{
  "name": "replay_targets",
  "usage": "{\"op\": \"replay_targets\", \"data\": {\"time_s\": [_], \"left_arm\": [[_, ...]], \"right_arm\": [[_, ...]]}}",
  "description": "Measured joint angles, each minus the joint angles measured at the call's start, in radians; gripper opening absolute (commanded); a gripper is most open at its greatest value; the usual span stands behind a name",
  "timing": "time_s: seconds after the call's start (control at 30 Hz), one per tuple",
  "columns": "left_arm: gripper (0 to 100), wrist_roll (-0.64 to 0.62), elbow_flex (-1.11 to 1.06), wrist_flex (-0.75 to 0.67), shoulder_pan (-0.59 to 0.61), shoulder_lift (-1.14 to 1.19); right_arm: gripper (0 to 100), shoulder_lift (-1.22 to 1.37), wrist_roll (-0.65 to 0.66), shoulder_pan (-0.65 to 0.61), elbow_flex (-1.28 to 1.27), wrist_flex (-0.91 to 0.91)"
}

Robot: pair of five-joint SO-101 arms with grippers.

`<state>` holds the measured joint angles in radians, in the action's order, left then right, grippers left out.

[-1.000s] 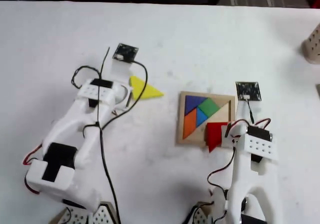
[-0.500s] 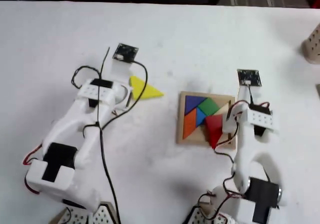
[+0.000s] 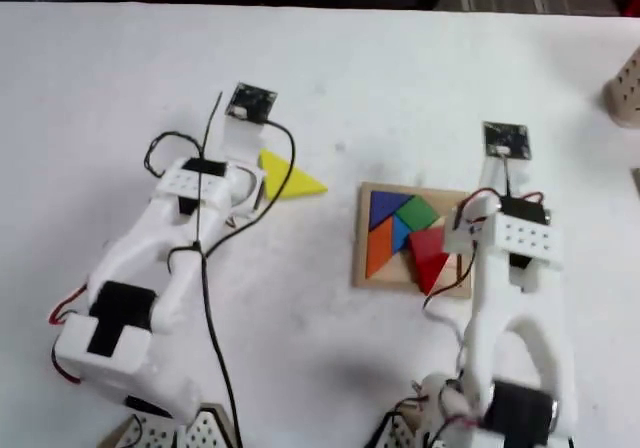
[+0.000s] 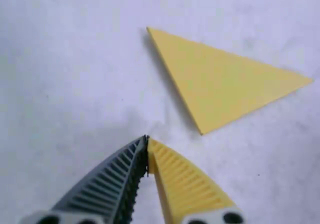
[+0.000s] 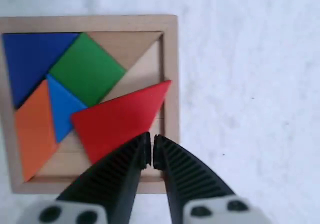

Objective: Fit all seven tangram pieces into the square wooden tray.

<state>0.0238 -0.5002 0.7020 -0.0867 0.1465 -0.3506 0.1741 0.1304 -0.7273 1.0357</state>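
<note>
One piece, the red triangle [image 5: 120,121], now sits further inside the wooden tray [image 5: 170,49] than before, apparently pushed by the right fingers [image 5: 130,169] held together, but one corner rides on the rim, while the yellow triangle [image 4: 222,84] waits on the tabletop [image 3: 420,78] just beside the closed left fingers [image 4: 175,179].

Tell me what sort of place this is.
Probably a robotics lab or hobby workbench, indoors: a small white left arm and right arm stand side by side at a plain white table, with a square wooden tray of tangram pieces and a loose yellow triangle set out for them.
</note>
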Motion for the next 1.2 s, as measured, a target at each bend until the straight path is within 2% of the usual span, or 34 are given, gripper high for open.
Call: {"op": "replay_targets", "data": {"time_s": [0.17,0.33,0.67,1.2], "left_arm": [[2,0.0,0.038,0.0,0.018,0.017],[2,0.0,0.038,0.0,0.02,0.017],[2,0.0,0.038,0.0,0.021,0.017],[2,0.0,0.038,0.0,0.023,0.017]], "right_arm": [[1.7,-0.071,-0.017,-0.209,-0.009,0.107],[1.7,-0.02,-0.02,-0.302,-0.146,-0.02],[1.7,0.037,0.034,-0.181,-0.16,-0.089],[1.7,0.037,0.08,-0.11,-0.163,-0.121]]}}
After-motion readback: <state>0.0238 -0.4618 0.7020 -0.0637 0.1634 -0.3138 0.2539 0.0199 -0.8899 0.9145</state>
